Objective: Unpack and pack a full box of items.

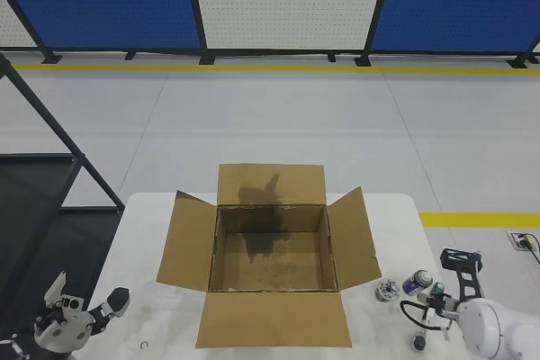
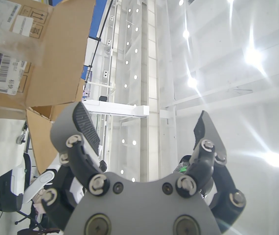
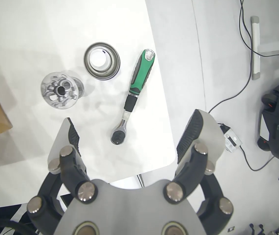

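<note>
An open cardboard box (image 1: 272, 319) stands in the middle of the white table (image 1: 144, 234), flaps spread, with a bare, stained floor. To its right lie a metal spool (image 1: 387, 290), a round can (image 1: 419, 281) and a green-handled ratchet (image 3: 134, 94). My right gripper (image 3: 132, 121) hangs open above the ratchet's head, holding nothing. The spool (image 3: 61, 90) and can (image 3: 102, 61) sit just beyond it. My left gripper (image 1: 88, 295) is at the table's near left corner, open and tilted upward, away from the box (image 2: 44, 50). The left gripper (image 2: 142, 113) has nothing between its fingers.
The ratchet lies close to the table's right edge (image 3: 165, 113). A small ring (image 1: 144, 345) lies on the table near the left gripper. A black frame (image 1: 72, 162) stands left of the table. Cables (image 3: 242, 37) run over the floor on the right.
</note>
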Motion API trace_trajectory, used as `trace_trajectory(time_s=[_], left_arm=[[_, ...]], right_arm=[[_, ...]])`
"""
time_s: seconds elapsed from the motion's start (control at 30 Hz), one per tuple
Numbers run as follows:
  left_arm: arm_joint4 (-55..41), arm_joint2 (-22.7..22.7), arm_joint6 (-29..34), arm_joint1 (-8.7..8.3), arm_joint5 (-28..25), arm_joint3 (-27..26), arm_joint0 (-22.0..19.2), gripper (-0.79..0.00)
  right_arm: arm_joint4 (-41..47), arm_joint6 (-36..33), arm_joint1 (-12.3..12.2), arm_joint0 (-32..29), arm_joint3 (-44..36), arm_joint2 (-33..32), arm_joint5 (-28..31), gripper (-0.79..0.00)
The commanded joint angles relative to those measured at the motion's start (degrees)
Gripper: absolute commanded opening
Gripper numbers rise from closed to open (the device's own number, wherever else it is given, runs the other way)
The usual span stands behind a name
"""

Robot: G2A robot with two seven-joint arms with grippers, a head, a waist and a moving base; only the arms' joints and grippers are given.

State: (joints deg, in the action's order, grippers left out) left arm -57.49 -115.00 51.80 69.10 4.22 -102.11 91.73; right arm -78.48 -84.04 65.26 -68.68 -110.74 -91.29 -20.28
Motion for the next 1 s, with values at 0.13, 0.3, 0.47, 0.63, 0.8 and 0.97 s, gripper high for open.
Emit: trace_trajectory(time_s=[0.13,0.3,0.47,0.63,0.8,0.97], left_arm=[[0.0,0.0,0.0,0.00,0.0,0.0,0.0,0.000],[0.0,0.0,0.0,0.00,0.0,0.0,0.0,0.000],[0.0,0.0,0.0,0.00,0.0,0.0,0.0,0.000],[0.0,0.0,0.0,0.00,0.0,0.0,0.0,0.000],[0.0,0.0,0.0,0.00,0.0,0.0,0.0,0.000],[0.0,0.0,0.0,0.00,0.0,0.0,0.0,0.000]], right_arm=[[0.7,-1.6,0.5,2.5,6.4,0.4,1.6,0.000],[4.4,-2.3,0.6,3.6,10.2,-0.5,3.6,0.000],[6.0,-1.3,0.7,4.6,14.2,0.0,4.4,-0.003],[6.8,-0.2,0.7,5.0,16.9,0.5,4.6,-0.123],[6.9,0.4,0.8,5.7,18.7,1.0,4.3,-0.289],[7.5,0.7,0.8,6.4,19.9,1.2,4.2,-0.379]])
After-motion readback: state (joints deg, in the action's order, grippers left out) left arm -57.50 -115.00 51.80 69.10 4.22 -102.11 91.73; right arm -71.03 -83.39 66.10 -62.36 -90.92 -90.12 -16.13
